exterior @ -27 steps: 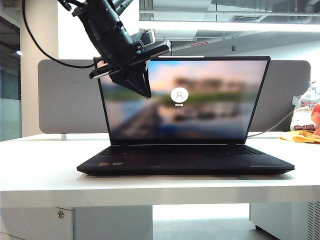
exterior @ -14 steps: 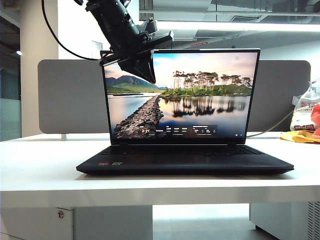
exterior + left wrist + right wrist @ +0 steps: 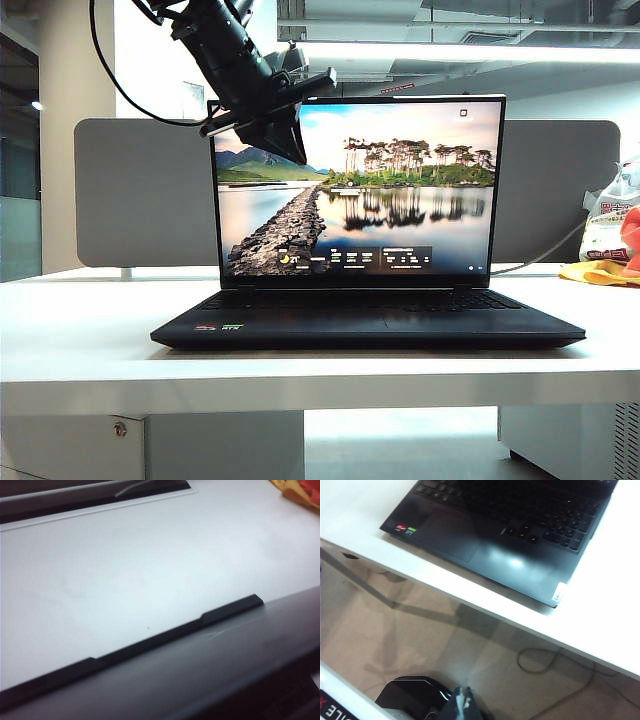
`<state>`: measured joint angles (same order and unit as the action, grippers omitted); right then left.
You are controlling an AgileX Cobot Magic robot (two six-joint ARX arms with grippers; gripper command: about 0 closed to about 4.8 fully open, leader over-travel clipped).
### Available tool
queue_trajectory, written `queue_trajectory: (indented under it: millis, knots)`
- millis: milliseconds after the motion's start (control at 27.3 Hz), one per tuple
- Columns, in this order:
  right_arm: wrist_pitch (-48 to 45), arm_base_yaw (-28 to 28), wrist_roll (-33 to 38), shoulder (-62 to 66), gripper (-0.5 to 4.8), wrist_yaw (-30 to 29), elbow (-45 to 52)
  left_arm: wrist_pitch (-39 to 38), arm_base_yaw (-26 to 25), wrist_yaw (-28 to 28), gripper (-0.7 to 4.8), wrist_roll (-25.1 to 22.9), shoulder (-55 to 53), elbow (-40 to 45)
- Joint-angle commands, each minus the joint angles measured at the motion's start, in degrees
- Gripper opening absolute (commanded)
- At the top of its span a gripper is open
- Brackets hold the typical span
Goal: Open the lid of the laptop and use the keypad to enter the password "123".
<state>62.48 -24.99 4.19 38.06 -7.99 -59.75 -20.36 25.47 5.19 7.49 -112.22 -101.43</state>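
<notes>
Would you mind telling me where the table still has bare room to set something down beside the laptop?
Bare white table lies left of the laptop, and a narrower strip to its right, bordered by the yellow cloth and bag. The front edge is slim. Crowded: the lid's top left corner, where the shut left gripper sits.

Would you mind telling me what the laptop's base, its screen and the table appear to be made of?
Laptop base: probably matte black plastic or coated metal; it gives only a soft, diffuse glare near the trackpad in the right wrist view.
Screen: seemingly glossy glass or plastic, smooth and thin-bezelled.
Table: likely white laminate, a smooth, even surface with a straight edge.
</notes>
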Motion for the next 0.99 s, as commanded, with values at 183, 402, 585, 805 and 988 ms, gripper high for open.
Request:
queue_trajectory:
  millis: [183, 402, 585, 805, 988]
  knots:
    - [-0.7, 0.0, -0.1, 0.0, -0.05, 0.8, -0.3, 10.3, -0.8, -2.5, -0.05, 0.0, 0.0, -0.7]
    - [0.1, 0.0, 0.2, 0.0, -0.05, 1.2, -0.2, 11.5, -2.4, -2.4, -0.05, 1.2, -0.8, -0.7]
    - [0.4, 0.0, 0.3, 0.0, -0.05, 1.9, -0.2, 12.2, -3.7, -2.3, -0.05, 1.5, -2.5, -3.0]
    - [0.8, 0.0, 0.4, 0.0, -0.05, 2.1, -0.2, 5.8, -3.7, -0.9, -0.06, 1.5, -8.7, -14.0]
    - [1.5, 0.0, 1.6, 0.0, -0.05, 2.1, -0.2, 5.1, -3.7, 0.4, -0.06, 1.5, -8.8, -14.2]
